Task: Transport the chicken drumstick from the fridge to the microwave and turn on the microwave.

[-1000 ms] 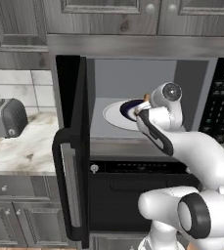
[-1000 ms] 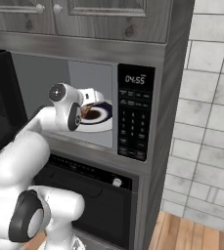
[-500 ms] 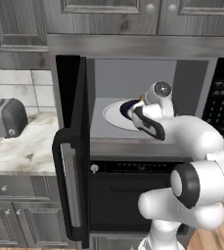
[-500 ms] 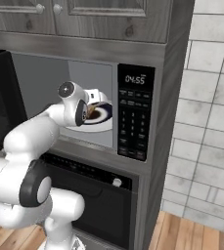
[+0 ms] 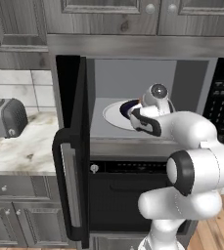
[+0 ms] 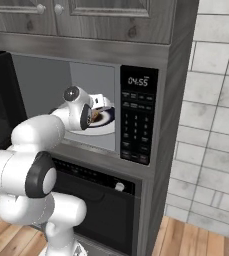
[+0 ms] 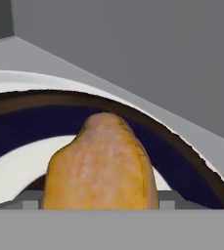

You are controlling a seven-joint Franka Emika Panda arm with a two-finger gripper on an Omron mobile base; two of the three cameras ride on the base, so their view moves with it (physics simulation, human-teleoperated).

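The microwave (image 5: pixel 182 78) stands with its door (image 5: pixel 79 146) swung out to the left. Inside, a dark blue plate (image 5: pixel 127 107) rests on the white turntable (image 5: pixel 112 116). My gripper (image 5: pixel 133 113) reaches into the cavity just over that plate, shut on the chicken drumstick (image 7: pixel 101 166). In the hand view the golden-brown lump sits close up with the plate (image 7: pixel 177 161) right beneath it; I cannot tell whether they touch. From the right, the gripper (image 6: pixel 97 116) and a bit of the brown drumstick (image 6: pixel 94 118) show over the plate (image 6: pixel 106 118).
The button panel (image 6: pixel 136 125) with its clock is right of the cavity. A black oven (image 5: pixel 118 195) sits below the microwave. A grey toaster (image 5: pixel 6 117) stands on the marble counter (image 5: pixel 25 151) to the left. Wood cabinets hang above.
The arm has pushed deeper into the microwave, carrying the drumstick forward and lower over the dark blue plate. The door and plate have stayed put.
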